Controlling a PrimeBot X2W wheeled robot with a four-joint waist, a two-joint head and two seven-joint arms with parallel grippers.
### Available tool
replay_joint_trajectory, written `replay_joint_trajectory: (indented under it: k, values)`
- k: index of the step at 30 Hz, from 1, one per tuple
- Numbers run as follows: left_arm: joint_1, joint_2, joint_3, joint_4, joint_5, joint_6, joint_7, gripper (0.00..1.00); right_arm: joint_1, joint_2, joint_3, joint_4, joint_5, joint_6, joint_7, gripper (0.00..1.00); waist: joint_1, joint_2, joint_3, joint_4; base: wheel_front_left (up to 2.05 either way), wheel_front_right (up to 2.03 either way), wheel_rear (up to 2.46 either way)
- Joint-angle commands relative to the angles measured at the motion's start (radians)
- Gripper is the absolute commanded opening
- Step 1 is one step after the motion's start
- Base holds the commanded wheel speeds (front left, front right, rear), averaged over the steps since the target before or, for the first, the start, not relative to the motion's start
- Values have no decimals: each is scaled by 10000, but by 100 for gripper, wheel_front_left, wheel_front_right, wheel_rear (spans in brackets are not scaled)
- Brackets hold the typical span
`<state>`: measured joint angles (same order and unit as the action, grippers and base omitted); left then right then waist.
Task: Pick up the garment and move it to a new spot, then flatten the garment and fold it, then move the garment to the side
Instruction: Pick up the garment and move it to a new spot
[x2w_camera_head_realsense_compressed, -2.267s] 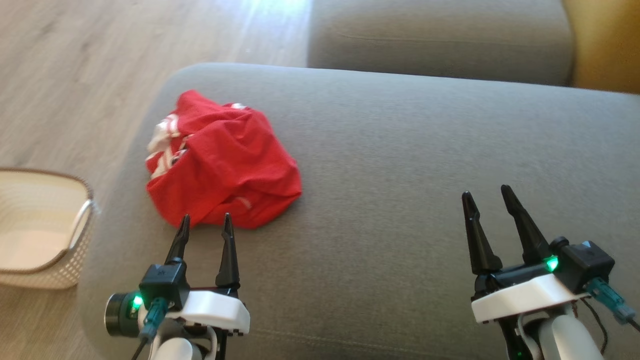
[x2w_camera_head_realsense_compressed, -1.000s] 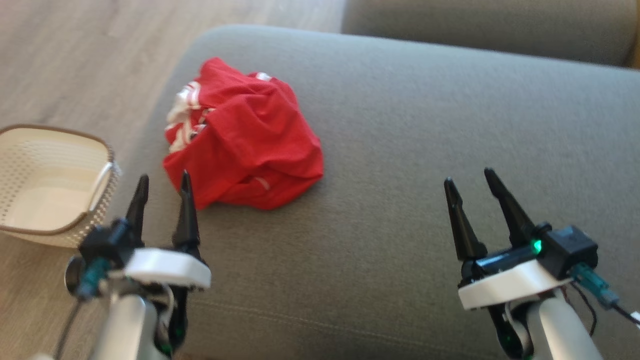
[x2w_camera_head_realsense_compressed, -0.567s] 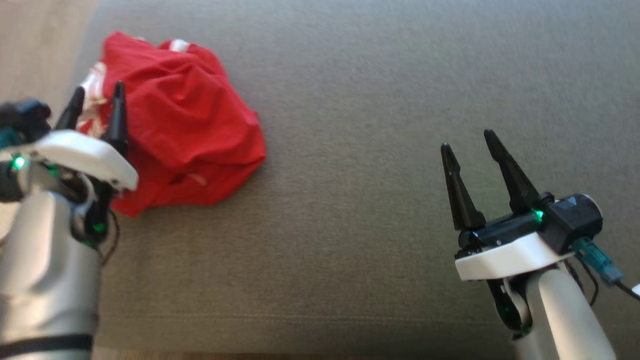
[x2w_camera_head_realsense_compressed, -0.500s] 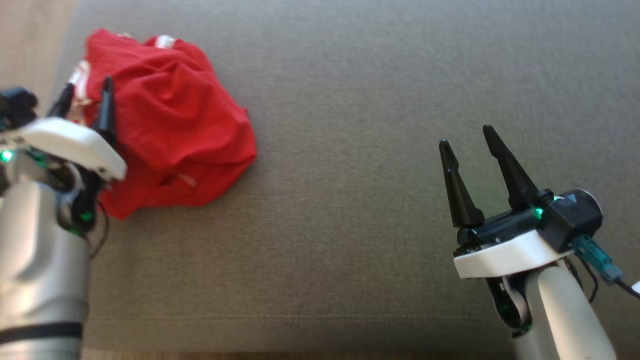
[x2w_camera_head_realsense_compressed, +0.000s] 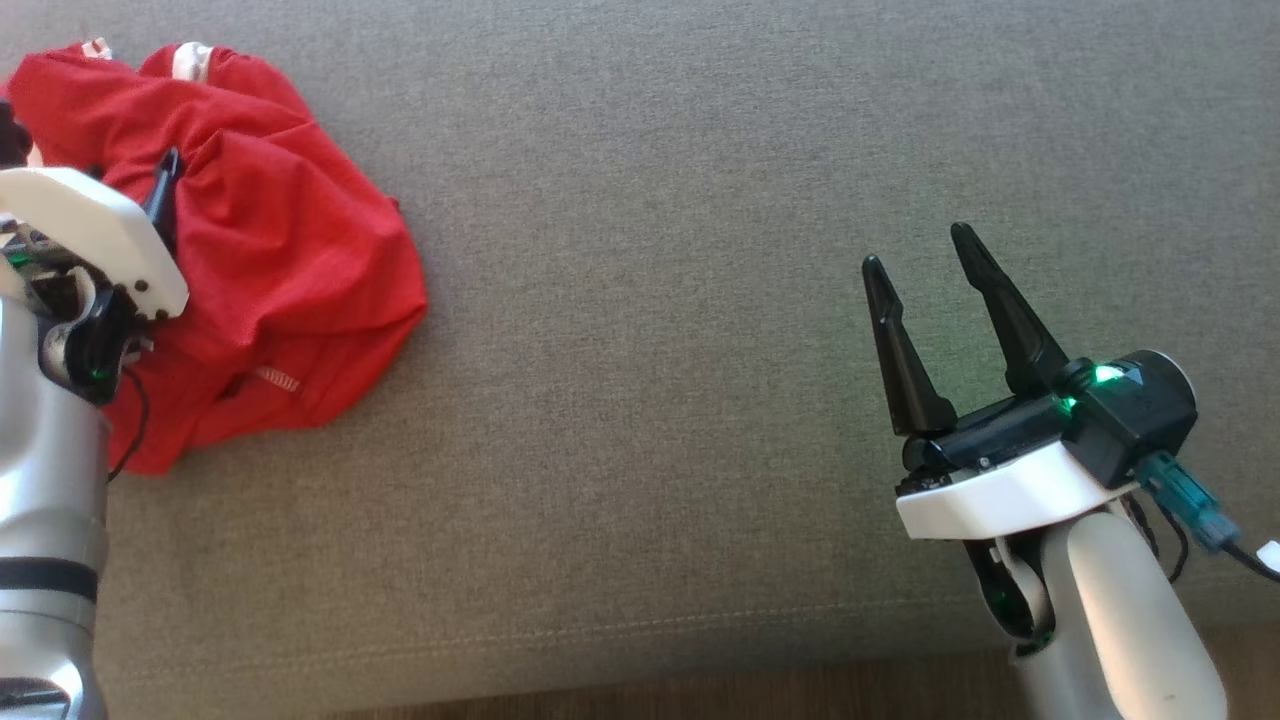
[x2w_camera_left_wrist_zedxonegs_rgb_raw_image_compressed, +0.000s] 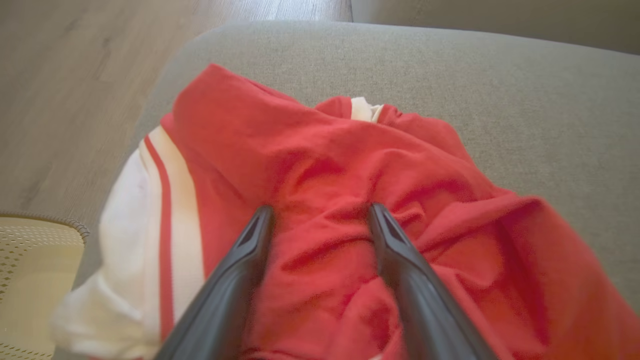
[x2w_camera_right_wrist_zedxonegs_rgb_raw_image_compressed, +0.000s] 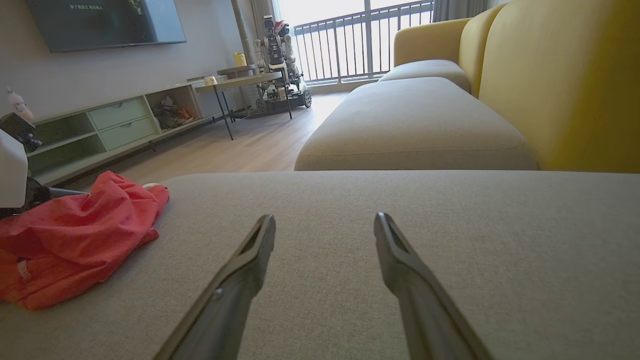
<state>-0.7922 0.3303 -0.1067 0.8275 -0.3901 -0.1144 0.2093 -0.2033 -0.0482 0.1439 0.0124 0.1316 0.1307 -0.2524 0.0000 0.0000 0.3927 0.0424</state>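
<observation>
The garment (x2w_camera_head_realsense_compressed: 270, 260) is a crumpled red shirt with white stripes, lying at the left end of the grey sofa cushion (x2w_camera_head_realsense_compressed: 650, 150). In the left wrist view my left gripper (x2w_camera_left_wrist_zedxonegs_rgb_raw_image_compressed: 321, 209) is open, with both tips down on the red cloth of the garment (x2w_camera_left_wrist_zedxonegs_rgb_raw_image_compressed: 330, 165) and a fold bunched between them. In the head view its white housing hides one finger, and the other finger (x2w_camera_head_realsense_compressed: 165, 185) rests on the fabric. My right gripper (x2w_camera_head_realsense_compressed: 916, 246) is open and empty over bare cushion, far to the right of the garment (x2w_camera_right_wrist_zedxonegs_rgb_raw_image_compressed: 75, 235).
A cream perforated basket (x2w_camera_left_wrist_zedxonegs_rgb_raw_image_compressed: 30, 260) stands on the wood floor (x2w_camera_left_wrist_zedxonegs_rgb_raw_image_compressed: 75, 75) left of the cushion. A second grey cushion (x2w_camera_right_wrist_zedxonegs_rgb_raw_image_compressed: 415, 125) and a yellow sofa back (x2w_camera_right_wrist_zedxonegs_rgb_raw_image_compressed: 565, 75) lie beyond. The cushion's front seam (x2w_camera_head_realsense_compressed: 600, 630) runs close to me.
The head camera has dipped and shifted, so the garment now sits at the picture's left edge. My left gripper has advanced from beside the garment onto its top. The right gripper has moved lower and a little sideways.
</observation>
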Motion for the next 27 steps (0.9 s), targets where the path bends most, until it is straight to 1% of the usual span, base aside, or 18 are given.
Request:
replay_joint_trajectory:
  k: [1,2,7,13,16,22,25,27]
  values:
    - [-395,637,190,117,39,-19,2,64,-142,-20,254,-368,-72,0,-93,100,0,0,-18,-53,0,0,0]
    - [-434,643,193,276,17,-22,-29,0,-139,-20,246,-365,-69,0,-93,100,0,0,-30,-68,0,0,0]
    - [-659,732,199,818,-232,-89,-339,0,-143,-20,158,-334,-26,0,-93,100,0,0,-148,-78,0,0,0]
    - [-878,852,81,930,-359,-132,-953,0,-86,-20,127,-288,43,0,-93,100,0,0,-441,51,0,0,0]
    - [-936,903,-38,741,-461,-150,-1596,0,-3,-20,147,-235,153,0,-93,100,0,0,-692,149,0,0,0]
    - [-867,799,24,174,-691,-156,-2759,0,163,-20,125,-131,314,0,-93,100,0,0,-1284,412,0,0,0]
    - [-806,688,90,-252,-800,-138,-3242,0,293,-20,118,-76,336,0,-93,100,0,0,-1613,556,0,0,0]
    - [-685,551,98,-666,-815,-37,-3509,0,409,-20,140,-35,362,0,-93,100,0,0,-1863,643,0,0,0]
